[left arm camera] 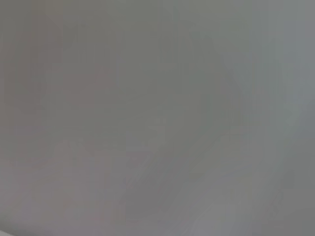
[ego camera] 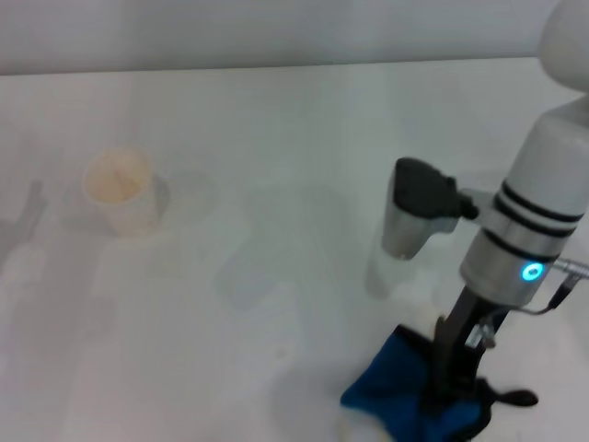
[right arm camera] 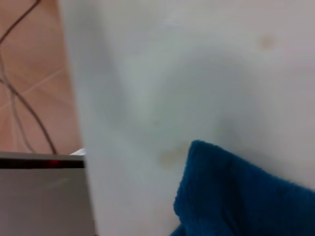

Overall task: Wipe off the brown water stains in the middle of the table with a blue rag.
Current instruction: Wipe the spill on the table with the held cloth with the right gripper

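Blue rag point(ego camera: 398, 389), bunched and lifted at one side, is sitting at the near edge of the table point(ego camera: 304, 138), with the right gripper point(ego camera: 448, 391) coming down into its folds; the jaws appear to be pinching the cloth, though the fingertips are lying hidden in it. Brown water stains point(right arm camera: 171, 157) are showing as a faint tan smear just beside the rag and a small spot farther off, the table's middle lying farther out and toward the robot's left, where a paper cup point(ego camera: 121, 191) is standing well apart. Right arm is plainly the nearer one; the left gripper is not appearing in any view.

Plain white smooth table point(ego camera: 276, 138). Bright blue folded cloth rag point(ego camera: 391, 387) with black edging. Cream paper cup point(ego camera: 121, 191). White robot arm point(ego camera: 538, 193), black-banded, with a glowing blue ring light above the rag.
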`<state>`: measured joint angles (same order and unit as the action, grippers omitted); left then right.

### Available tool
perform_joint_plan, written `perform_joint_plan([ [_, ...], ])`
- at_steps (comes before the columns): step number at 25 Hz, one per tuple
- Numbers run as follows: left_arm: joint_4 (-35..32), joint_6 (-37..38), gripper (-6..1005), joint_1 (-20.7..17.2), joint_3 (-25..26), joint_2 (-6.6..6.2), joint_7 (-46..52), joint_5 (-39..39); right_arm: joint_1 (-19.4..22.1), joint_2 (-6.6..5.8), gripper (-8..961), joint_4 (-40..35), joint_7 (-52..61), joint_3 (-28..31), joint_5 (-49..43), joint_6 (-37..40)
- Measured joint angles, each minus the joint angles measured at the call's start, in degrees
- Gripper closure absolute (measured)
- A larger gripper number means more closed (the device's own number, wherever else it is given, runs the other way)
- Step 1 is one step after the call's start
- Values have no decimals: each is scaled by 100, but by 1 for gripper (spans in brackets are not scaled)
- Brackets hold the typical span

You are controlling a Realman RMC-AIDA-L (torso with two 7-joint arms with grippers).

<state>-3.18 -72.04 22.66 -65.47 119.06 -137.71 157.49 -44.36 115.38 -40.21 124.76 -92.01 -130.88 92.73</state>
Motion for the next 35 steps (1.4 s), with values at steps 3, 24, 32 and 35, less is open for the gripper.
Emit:
perform_joint_plan([
  [3, -17, 28, 132, 5, 0, 2, -54, 1, 3, -30, 896, 12, 4, 462, -498, -13],
  [24, -18, 139, 132, 29, -4, 0, -63, -27, -178, 39, 899, -5, -134, 668, -865, 190],
  [32, -25, 138, 132, 33, -1, -6, -63, -12, 11, 60, 900, 7, -140, 141, -261, 795],
  [35, -28, 137, 131, 41, 0, -6, -63, -11, 74, 72, 900, 12, -130, -86, 29, 813],
])
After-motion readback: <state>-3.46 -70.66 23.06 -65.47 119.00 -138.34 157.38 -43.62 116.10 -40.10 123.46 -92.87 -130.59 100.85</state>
